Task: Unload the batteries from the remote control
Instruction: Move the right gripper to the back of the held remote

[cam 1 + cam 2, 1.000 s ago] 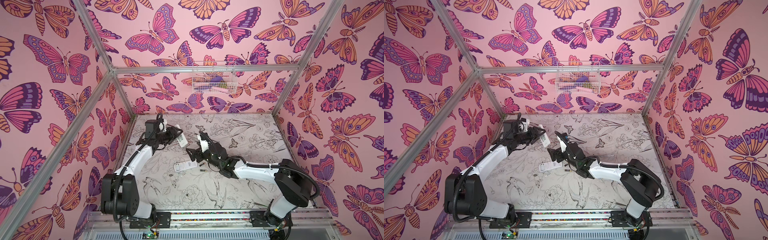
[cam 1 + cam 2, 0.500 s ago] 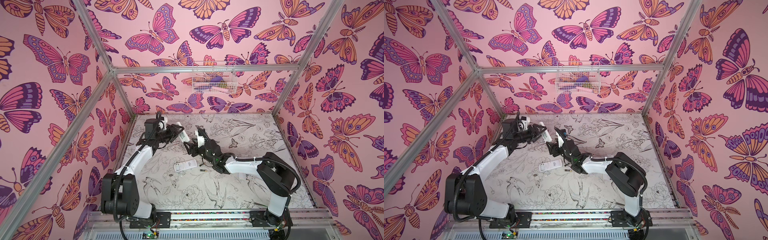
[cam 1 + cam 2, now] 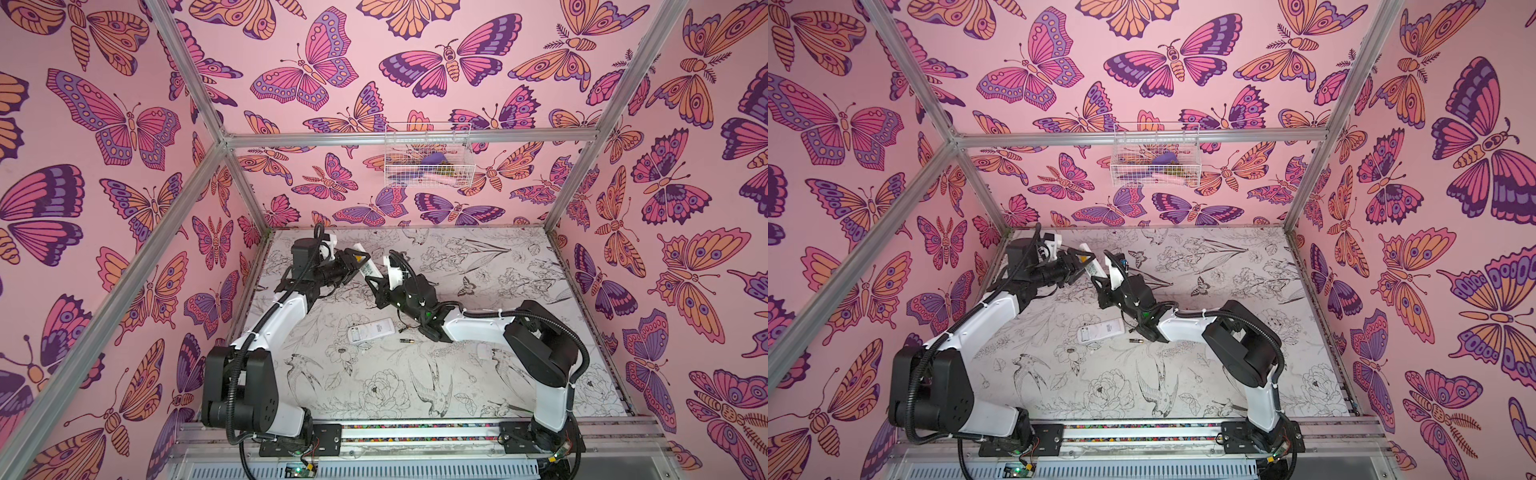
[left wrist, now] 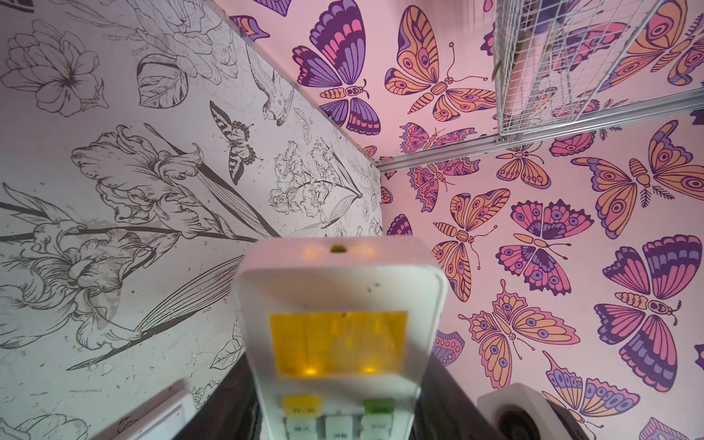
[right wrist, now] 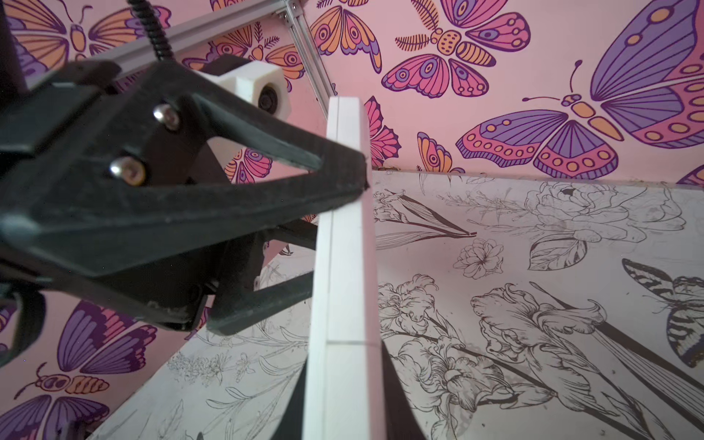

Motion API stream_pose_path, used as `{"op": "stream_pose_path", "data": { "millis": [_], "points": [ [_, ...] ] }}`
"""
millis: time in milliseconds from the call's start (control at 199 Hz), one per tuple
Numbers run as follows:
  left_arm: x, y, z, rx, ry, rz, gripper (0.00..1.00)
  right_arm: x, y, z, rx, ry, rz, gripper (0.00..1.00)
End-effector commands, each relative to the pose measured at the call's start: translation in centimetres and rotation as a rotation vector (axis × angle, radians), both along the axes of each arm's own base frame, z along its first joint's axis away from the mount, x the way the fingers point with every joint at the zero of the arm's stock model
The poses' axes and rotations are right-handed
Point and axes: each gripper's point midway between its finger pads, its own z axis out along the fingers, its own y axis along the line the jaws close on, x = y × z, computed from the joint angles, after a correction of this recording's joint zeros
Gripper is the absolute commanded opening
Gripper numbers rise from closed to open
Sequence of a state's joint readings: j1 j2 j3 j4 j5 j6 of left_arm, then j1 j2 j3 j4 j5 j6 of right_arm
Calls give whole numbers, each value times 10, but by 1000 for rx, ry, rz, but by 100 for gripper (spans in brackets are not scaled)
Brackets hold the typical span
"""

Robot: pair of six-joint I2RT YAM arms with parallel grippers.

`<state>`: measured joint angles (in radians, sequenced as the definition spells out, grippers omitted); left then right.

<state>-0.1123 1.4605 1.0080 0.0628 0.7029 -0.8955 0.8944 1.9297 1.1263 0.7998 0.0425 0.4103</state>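
The white remote control [image 3: 365, 266] [image 3: 1089, 262] hangs in the air at the back left, and both grippers hold it. My left gripper [image 3: 352, 266] [image 4: 335, 419] is shut on its display end; the left wrist view shows its orange display [image 4: 339, 343]. My right gripper [image 3: 372, 283] [image 5: 344, 404] is shut on the other end, with dark fingers [image 5: 396, 400] on each side of the remote's thin edge [image 5: 343, 266]. One slim black battery [image 3: 406, 340] [image 3: 1136, 340] with a gold end lies on the table beside my right forearm.
A flat white labelled piece [image 3: 371, 330] [image 3: 1101, 330] lies on the floral tabletop [image 3: 478, 399] just left of the battery. A wire basket [image 3: 428, 156] hangs on the back wall. Pink butterfly walls and metal posts [image 3: 245, 183] enclose the table.
My right gripper has reached back and left to the raised remote and closed on its free end. The left gripper has kept its hold in place.
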Motion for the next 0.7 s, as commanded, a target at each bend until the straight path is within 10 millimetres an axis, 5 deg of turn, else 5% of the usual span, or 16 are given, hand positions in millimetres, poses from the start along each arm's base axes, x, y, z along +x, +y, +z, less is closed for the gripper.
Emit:
{"op": "stream_pose_path", "data": {
  "millis": [0, 111, 247, 317, 529, 700],
  "points": [
    [-11, -8, 18, -28, -57, -51, 28, 8, -7, 19, 44, -28, -41, 4],
    [-13, -11, 22, -35, -67, -63, 34, 7, -12, 23, 32, -34, -54, 0],
    [-12, -8, 18, -16, -76, -55, 68, 4, -19, 23, -3, -67, -64, 0],
    [-14, -8, 26, -20, -99, -75, 78, 2, -26, 24, -54, -94, -72, 0],
    [-20, -12, 45, -17, -186, -157, 86, -2, -65, 17, -335, -251, -156, 0],
    [-26, -17, 54, -33, -214, -218, 90, -3, -102, 35, -592, -432, -252, 0]
  ]
}}
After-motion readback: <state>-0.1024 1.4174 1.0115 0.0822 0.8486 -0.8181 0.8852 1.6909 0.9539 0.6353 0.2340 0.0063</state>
